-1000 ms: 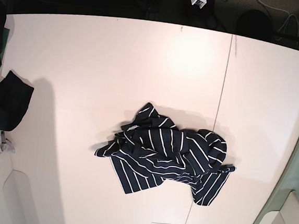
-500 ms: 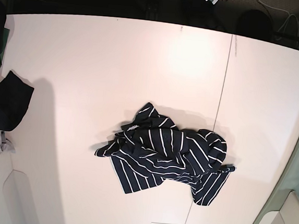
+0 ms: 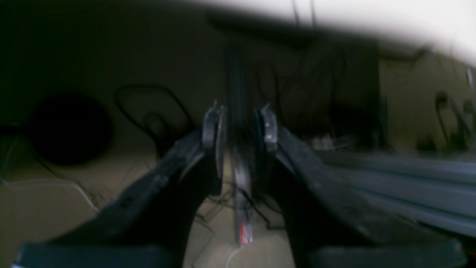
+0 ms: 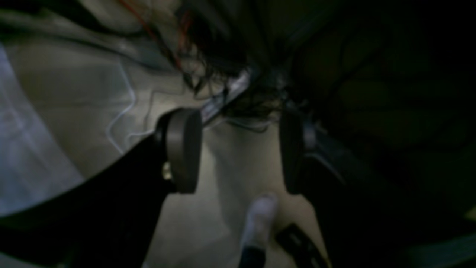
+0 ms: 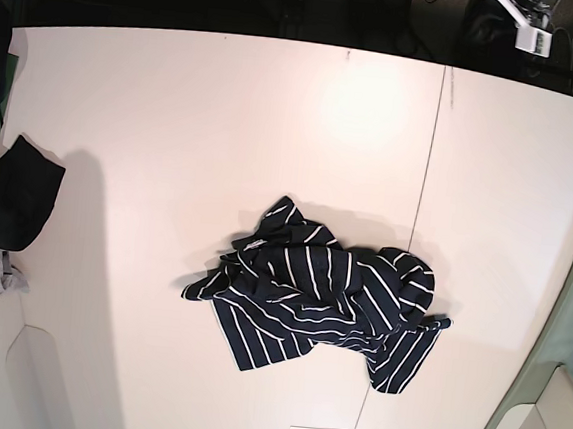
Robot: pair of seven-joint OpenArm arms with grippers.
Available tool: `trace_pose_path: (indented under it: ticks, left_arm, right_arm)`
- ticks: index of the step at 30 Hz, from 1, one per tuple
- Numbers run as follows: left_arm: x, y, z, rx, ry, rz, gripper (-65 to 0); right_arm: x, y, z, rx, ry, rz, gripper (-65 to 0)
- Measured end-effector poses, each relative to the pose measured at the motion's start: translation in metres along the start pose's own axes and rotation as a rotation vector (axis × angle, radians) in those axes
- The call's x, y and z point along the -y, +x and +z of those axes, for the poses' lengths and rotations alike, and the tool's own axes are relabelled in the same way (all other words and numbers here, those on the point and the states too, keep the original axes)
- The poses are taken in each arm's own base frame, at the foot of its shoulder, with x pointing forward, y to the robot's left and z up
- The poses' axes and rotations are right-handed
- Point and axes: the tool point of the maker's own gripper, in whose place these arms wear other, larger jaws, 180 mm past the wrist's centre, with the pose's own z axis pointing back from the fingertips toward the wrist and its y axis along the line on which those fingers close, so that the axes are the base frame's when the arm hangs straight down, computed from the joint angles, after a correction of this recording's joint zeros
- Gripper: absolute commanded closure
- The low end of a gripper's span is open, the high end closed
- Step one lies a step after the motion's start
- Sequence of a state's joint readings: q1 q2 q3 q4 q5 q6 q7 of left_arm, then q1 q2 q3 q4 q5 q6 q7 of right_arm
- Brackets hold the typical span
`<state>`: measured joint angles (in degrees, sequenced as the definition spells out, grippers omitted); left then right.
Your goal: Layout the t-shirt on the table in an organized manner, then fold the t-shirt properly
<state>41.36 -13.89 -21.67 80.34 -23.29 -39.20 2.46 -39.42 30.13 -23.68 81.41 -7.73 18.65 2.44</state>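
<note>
White tabletop (image 5: 175, 114) is lying wide under the lamp glare, and the t-shirt (image 5: 319, 298) is sitting bunched near its front edge, sleeves tucked under. Farther back, the left gripper (image 3: 238, 126) is hanging with jaws narrowly apart, the right gripper (image 4: 240, 149) spread wider, both empty. Pinching several layers at once risks dragging the heap instead of spreading it

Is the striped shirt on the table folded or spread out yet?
Neither. The t-shirt lies crumpled in a heap on the table, its stripes running in different directions and layers bunched over each other.
</note>
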Motion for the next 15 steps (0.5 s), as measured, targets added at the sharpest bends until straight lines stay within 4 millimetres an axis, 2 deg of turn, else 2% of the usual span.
trace_pose_path:
  ticks: [3, 7, 13, 15]
  left_arm:
    - [-0.014, 0.035, 0.019, 0.047, 0.02, -0.065, -16.4]
    - [-0.022, 0.089, 0.04, 0.135, 0.029, -0.181, -16.4]
    - [-0.011, 0.151, 0.044, 0.226, -0.026, -0.336, -16.8]
    - [-0.013, 0.165, 0.042, 0.238, -0.032, -0.377, -20.4]
  right_arm:
    - [0.015, 0.033, 0.015, 0.054, -0.026, 0.007, -32.8]
    - [0.054, 0.089, 0.036, 0.195, -0.123, 0.006, -32.8]
    - [0.119, 0.179, 0.059, 0.429, -0.267, 0.037, -32.8]
    - [0.144, 0.207, 0.063, 0.491, -0.338, 0.032, -32.8]
